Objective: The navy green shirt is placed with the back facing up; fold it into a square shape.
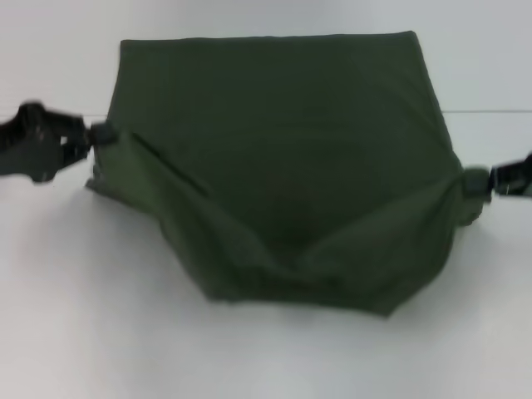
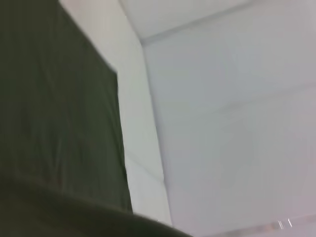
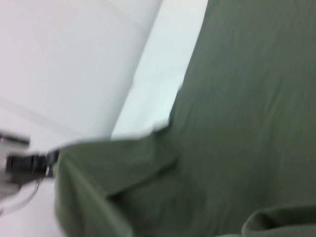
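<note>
Dark olive-green soft cotton shirt [image 1: 274, 158] lies on the white counter [image 1: 75, 316], plain side up, far edge flat. My left gripper [image 1: 98, 135] is clamped on the shirt's left edge, my right gripper [image 1: 482, 184] clamped on its right edge, both lifting the near part so it sags in a fold between them. Only the head view shows both grips. Left wrist view shows flat cloth, bare counter and lifted cloth close up at the bottom. Right wrist view shows the draped fold and the left gripper far off.
</note>
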Robot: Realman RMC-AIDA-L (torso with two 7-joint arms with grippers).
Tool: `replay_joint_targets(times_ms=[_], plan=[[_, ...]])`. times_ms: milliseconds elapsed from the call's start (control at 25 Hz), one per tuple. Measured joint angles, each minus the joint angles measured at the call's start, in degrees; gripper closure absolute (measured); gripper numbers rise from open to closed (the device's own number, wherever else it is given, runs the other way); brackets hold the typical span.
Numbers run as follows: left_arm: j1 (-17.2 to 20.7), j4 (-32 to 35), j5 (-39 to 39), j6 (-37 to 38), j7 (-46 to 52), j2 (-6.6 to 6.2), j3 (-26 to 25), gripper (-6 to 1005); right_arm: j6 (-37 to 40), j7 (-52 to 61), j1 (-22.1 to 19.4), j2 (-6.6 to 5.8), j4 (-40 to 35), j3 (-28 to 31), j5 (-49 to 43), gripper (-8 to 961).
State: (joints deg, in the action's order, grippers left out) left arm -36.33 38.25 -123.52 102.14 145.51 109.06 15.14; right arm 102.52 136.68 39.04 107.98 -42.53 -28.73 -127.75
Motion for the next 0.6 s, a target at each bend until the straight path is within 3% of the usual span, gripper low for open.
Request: replay_joint_targets(times_ms=[120, 280, 440, 600], plan=[[-2.5, -0.8, 0.1, -6.6, 0.9, 0.08, 1.0, 985, -6.9, 1.0, -0.5, -0.19, 0.3, 1.7, 2.5, 857], [-5.9, -4.0, -0.1, -20.1, 0.4, 1.02, 6.4, 984, -21.6, -0.2, 0.1, 0.48, 3.4, 1.6, 3.3, 851], [-8.6, -5.6, -0.4, -34.8, 0.0, 3.16, 14.5, 984, -36.6, -5.0, 3.6, 1.21, 9.5, -0.1, 3.2, 845], [-10.3, -6.2, -0.9, -47.3, 1.0, 5.22, 24.6, 984, -50.7, -6.4, 7.3, 2.47, 14.5, -8.0, 2.6, 840]])
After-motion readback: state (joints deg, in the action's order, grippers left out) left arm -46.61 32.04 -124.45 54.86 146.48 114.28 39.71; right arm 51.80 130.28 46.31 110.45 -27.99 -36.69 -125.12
